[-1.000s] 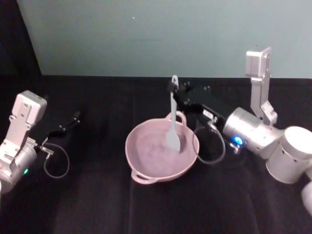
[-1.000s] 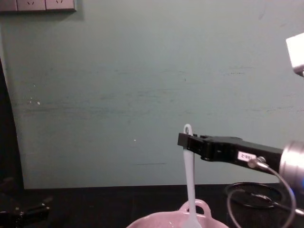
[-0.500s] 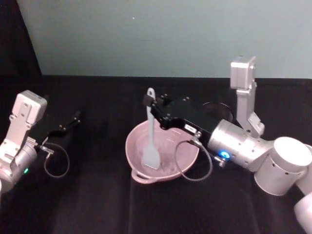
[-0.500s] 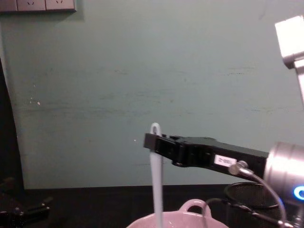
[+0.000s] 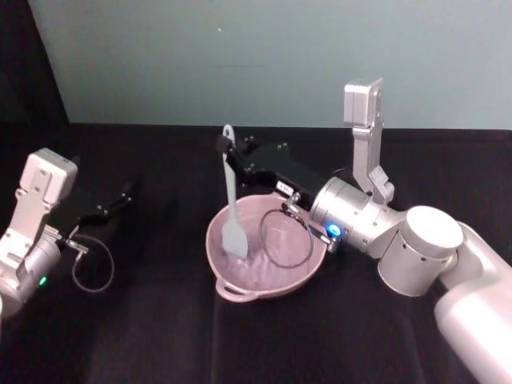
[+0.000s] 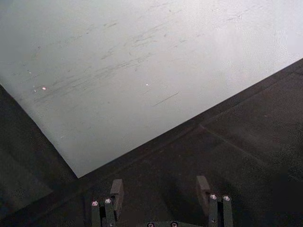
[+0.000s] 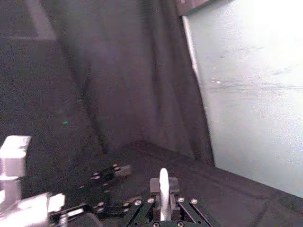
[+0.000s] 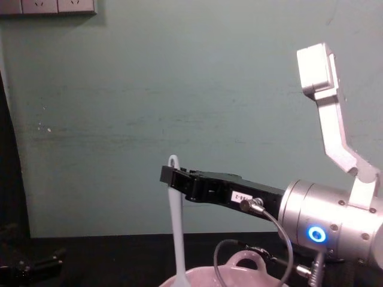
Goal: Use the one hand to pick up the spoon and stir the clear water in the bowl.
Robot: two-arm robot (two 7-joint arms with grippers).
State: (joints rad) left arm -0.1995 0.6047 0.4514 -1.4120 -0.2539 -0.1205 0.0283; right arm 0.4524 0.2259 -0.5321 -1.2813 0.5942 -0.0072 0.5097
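Here the right tool [image 5: 225,149], stretched level, holds the spoon [image 5: 234,235] upright.

Black-draped table [image 5: 160,336], pale pink bowl [image 5: 268,282] near its middle

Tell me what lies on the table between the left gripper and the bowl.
Nothing lies there. In the head view, the stretch from the left gripper to the bowl is bare black cloth.
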